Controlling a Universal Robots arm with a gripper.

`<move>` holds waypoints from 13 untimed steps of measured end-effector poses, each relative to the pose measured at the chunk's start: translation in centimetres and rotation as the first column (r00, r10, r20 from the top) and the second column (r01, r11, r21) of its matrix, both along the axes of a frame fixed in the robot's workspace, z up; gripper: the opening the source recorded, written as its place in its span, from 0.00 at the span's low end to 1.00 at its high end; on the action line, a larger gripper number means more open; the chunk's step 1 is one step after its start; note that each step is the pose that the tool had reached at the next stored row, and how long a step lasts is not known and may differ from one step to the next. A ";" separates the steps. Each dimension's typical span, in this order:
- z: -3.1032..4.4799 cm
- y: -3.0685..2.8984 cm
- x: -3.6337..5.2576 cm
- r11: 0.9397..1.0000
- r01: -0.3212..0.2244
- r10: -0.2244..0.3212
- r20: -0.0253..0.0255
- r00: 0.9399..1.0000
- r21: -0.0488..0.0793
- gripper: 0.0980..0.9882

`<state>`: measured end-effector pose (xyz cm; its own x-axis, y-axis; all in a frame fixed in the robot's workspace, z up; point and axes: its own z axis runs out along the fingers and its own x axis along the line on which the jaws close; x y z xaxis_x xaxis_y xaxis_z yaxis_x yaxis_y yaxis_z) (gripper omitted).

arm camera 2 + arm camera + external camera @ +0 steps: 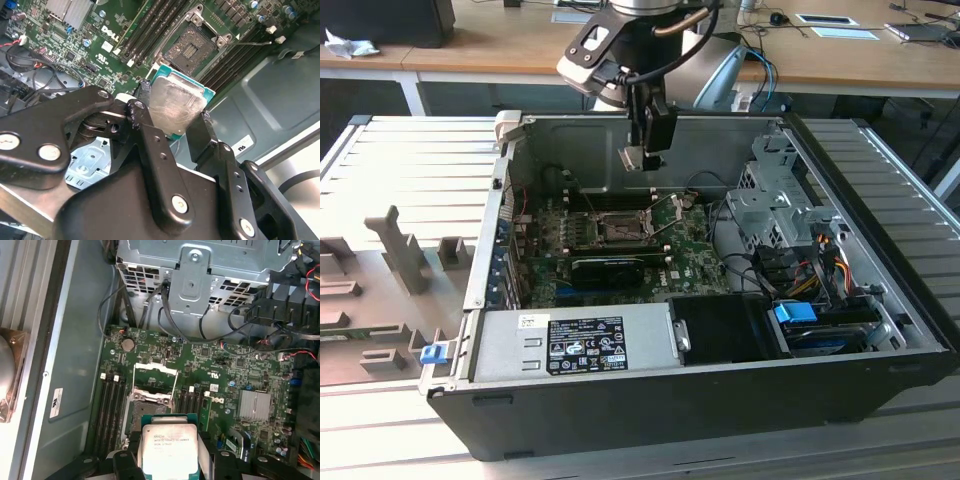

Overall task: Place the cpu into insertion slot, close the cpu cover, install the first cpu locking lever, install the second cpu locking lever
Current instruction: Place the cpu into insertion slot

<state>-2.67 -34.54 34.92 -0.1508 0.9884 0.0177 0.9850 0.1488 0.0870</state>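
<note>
Hand [172, 114] clenched on the cpu [176, 102]: two black fingers [145, 122] pinch opposite edges of the chip, whose silvery face is turned toward the wrist cameras. In the exterior view the hand [642, 152] hangs in the air with the cpu [632, 158], close to the far wall of the open computer case [880, 335] and well above the motherboard [695, 240]. The insertion slot [615, 228] lies below and a little nearer, its dark centre uncovered. In the first wrist view the cpu cover [156, 371] appears swung open at the far edge of the insertion slot [145, 412]. A long black expansion card [615, 268] lies just on the near side.

Judged hazards: the grip rests on thin edges only, so a jolt could let the chip slip. In the second wrist view the cpu looks tilted against the board, and a skewed or offset descent could bend the socket contacts or catch a corner on the metal rim or the raised cover.
</note>
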 end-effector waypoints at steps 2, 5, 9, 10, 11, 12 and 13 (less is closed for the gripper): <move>-0.24 0.00 0.00 1.000 0.000 0.000 0.000 1.000 0.000 0.49; -0.57 0.00 0.00 1.000 0.001 -0.001 0.000 1.000 0.000 0.49; -0.69 0.00 0.00 1.000 0.001 -0.001 0.000 1.000 0.000 0.49; -0.72 0.00 0.00 1.000 0.001 -0.001 0.000 1.000 0.000 0.49; -0.73 0.00 0.00 1.000 0.001 -0.001 0.000 1.000 0.000 0.49; -0.76 0.00 0.00 1.000 0.001 -0.001 0.000 1.000 0.000 0.49; -0.80 0.00 0.00 1.000 0.001 -0.001 0.000 1.000 0.000 0.49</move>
<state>-2.67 -34.54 34.12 -0.1493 0.9886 0.0175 0.9852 0.1473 0.0871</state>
